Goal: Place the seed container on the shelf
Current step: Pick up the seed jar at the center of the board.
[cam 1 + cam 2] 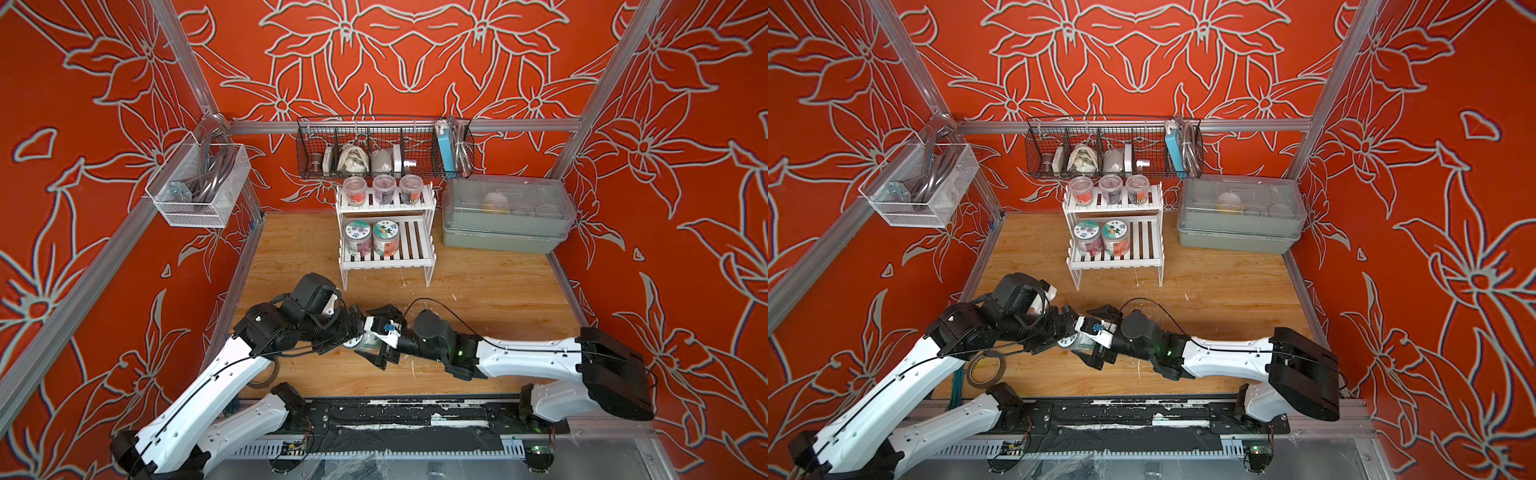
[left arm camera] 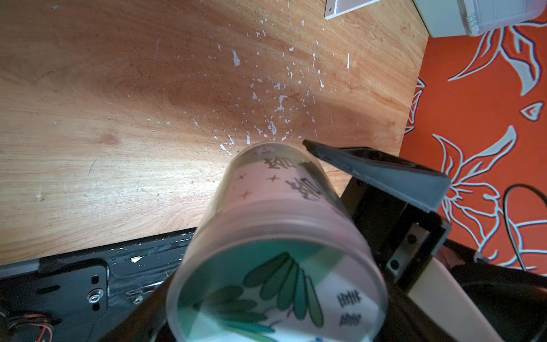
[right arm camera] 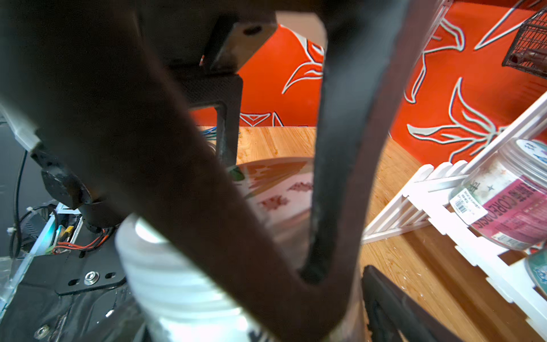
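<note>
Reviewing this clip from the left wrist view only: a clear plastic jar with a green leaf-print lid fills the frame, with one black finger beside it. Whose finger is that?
Observer: It belongs to the right claw. In both top views its jaws stand wide open on either side of the clear plastic seed container.
Operator: Is there room on the shelf?
Observer: The white slatted two-tier shelf has two round printed-lid jars on its lower tier, with bare slats to their right.
Operator: And the upper tier?
Observer: Three clear round jars stand side by side along it.
</note>
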